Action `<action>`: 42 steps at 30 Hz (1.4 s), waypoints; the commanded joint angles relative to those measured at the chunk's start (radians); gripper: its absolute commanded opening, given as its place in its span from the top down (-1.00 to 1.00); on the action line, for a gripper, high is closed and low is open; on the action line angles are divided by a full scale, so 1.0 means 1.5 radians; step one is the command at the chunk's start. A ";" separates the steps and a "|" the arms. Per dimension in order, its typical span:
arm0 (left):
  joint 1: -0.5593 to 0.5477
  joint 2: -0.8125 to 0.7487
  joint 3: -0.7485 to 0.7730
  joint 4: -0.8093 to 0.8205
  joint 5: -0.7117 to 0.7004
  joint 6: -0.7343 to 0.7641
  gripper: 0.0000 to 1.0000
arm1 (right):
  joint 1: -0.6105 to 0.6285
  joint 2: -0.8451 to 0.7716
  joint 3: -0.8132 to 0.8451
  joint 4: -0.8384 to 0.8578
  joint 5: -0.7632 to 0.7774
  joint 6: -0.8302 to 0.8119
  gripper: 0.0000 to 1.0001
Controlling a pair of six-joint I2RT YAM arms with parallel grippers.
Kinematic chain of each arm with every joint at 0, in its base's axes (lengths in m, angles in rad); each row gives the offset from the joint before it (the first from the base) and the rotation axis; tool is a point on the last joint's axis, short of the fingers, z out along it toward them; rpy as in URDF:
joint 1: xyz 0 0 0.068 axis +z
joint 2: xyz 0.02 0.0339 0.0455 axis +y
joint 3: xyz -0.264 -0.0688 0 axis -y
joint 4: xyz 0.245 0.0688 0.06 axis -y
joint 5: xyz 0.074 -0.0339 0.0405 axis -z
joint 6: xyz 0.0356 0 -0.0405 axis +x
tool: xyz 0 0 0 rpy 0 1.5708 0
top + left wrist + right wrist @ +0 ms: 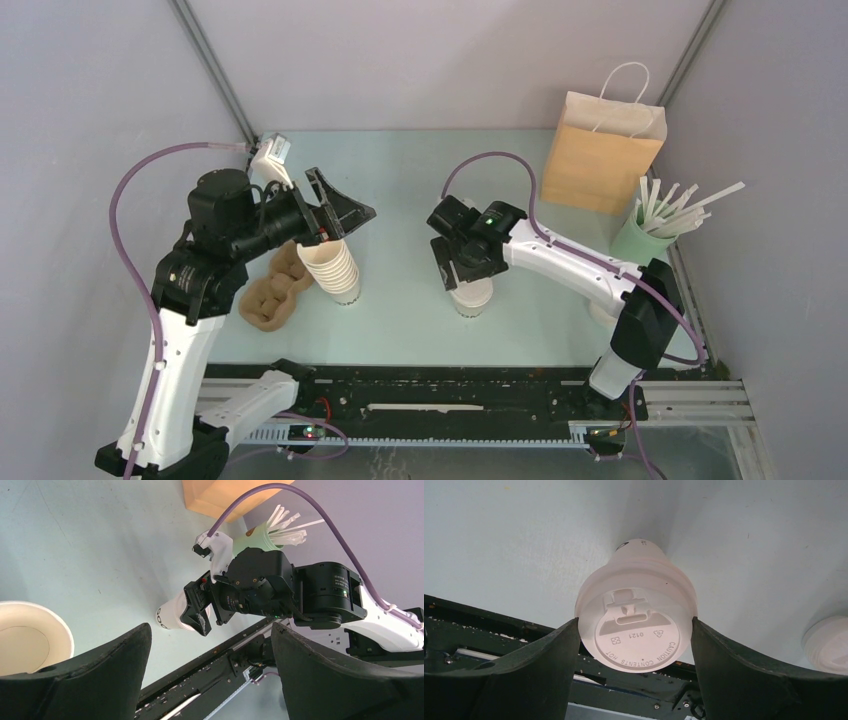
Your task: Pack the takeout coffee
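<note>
The takeout coffee (470, 298), a small cream cup with a white lid, stands on the pale green table in front of the middle. My right gripper (462, 272) is over it. In the right wrist view the two fingers of that gripper (635, 630) show on both sides of the lid (638, 635). The cup also shows in the left wrist view (169, 615), under the right gripper. My left gripper (345, 215) is open and empty, held in the air above the stack of nested cups (335, 270). It also shows in its own wrist view (210, 680).
A brown paper bag (600, 150) stands at the back right. A green cup of white straws (640, 240) is to its right. Brown pulp cup carriers (275, 295) lie left of the stack. A loose white lid (826, 645) lies beside the coffee.
</note>
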 commanded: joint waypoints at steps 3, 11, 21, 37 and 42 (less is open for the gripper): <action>0.003 -0.001 0.028 0.005 0.015 0.014 -0.88 | 0.001 0.006 -0.005 0.017 -0.001 -0.002 -0.70; 0.003 -0.001 0.025 0.006 0.017 0.014 -0.88 | 0.001 0.001 -0.016 0.011 0.010 0.003 -0.72; 0.003 0.000 0.024 0.007 0.020 0.013 -0.88 | 0.001 0.004 -0.011 0.010 0.031 -0.001 -0.75; 0.003 -0.003 0.015 0.011 0.029 0.012 -0.88 | 0.002 -0.012 -0.024 0.011 0.022 0.003 -0.96; 0.003 0.000 0.010 0.015 0.037 0.007 -0.89 | 0.002 -0.023 0.019 -0.018 0.027 0.007 -0.99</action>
